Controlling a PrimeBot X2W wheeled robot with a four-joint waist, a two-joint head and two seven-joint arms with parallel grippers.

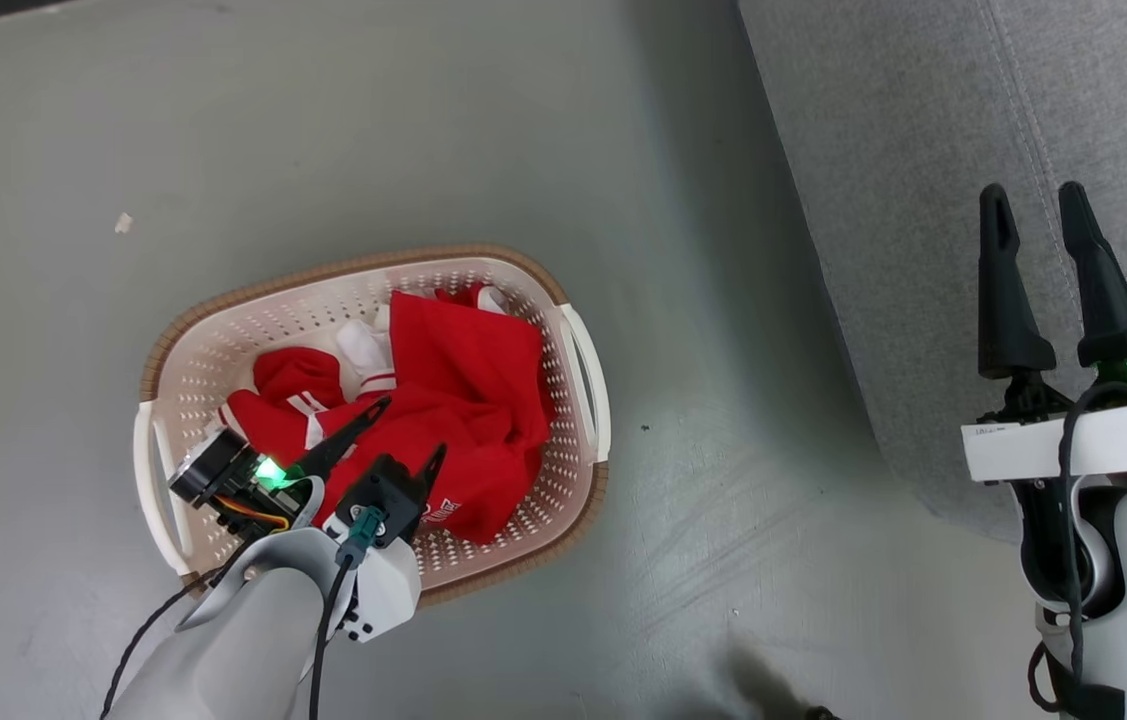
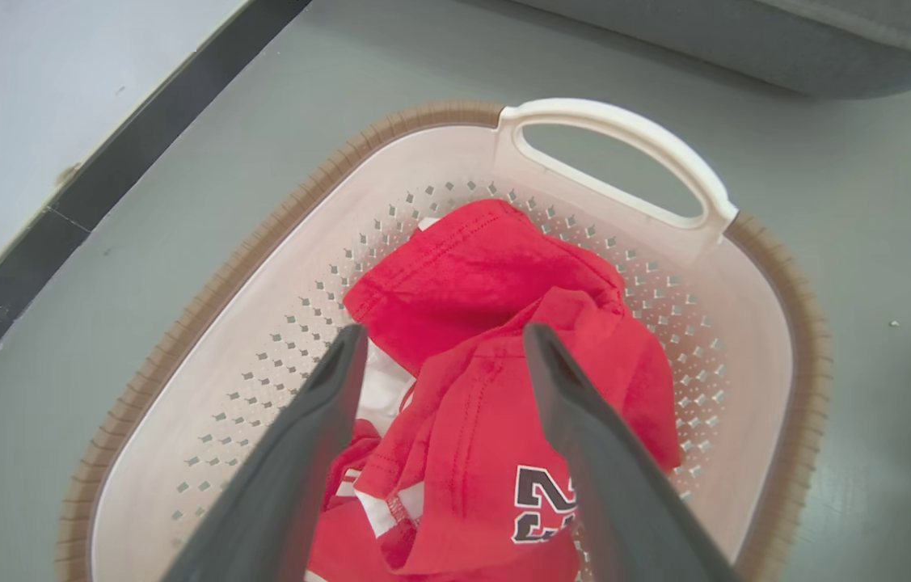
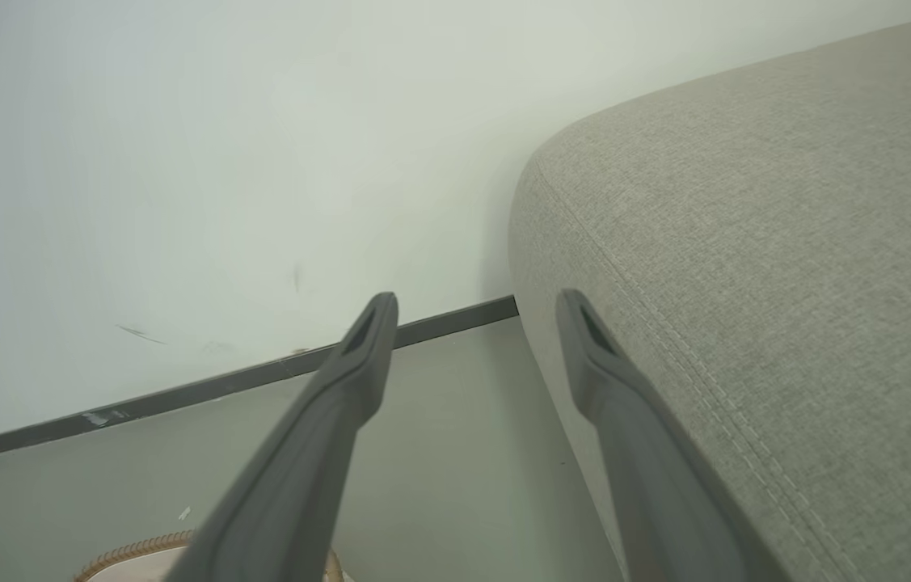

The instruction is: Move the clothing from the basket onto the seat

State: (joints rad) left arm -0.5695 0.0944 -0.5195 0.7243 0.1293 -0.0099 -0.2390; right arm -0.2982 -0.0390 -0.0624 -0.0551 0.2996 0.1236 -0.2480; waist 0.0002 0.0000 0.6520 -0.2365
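The cream perforated basket (image 1: 223, 350) with a brown rim stands on the floor left of centre. Red clothing (image 1: 468, 400) with white stripes and white parts lies heaped inside it. My left gripper (image 1: 413, 428) is open, held above the basket with its fingers still clear of the red cloth (image 2: 495, 267), nothing pinched between them. In the left wrist view a garment with a dark printed number (image 2: 540, 501) lies between the fingers. The grey seat (image 1: 923, 150) fills the upper right. My right gripper (image 1: 1033, 200) hovers open and empty over the seat's near edge (image 3: 746, 283).
Grey floor (image 1: 703, 480) separates the basket from the seat. A white wall (image 3: 180, 162) with a dark baseboard (image 3: 221, 380) runs behind. A small pale scrap (image 1: 123, 222) lies on the floor at far left. The basket's white handle (image 2: 625, 133) faces the seat.
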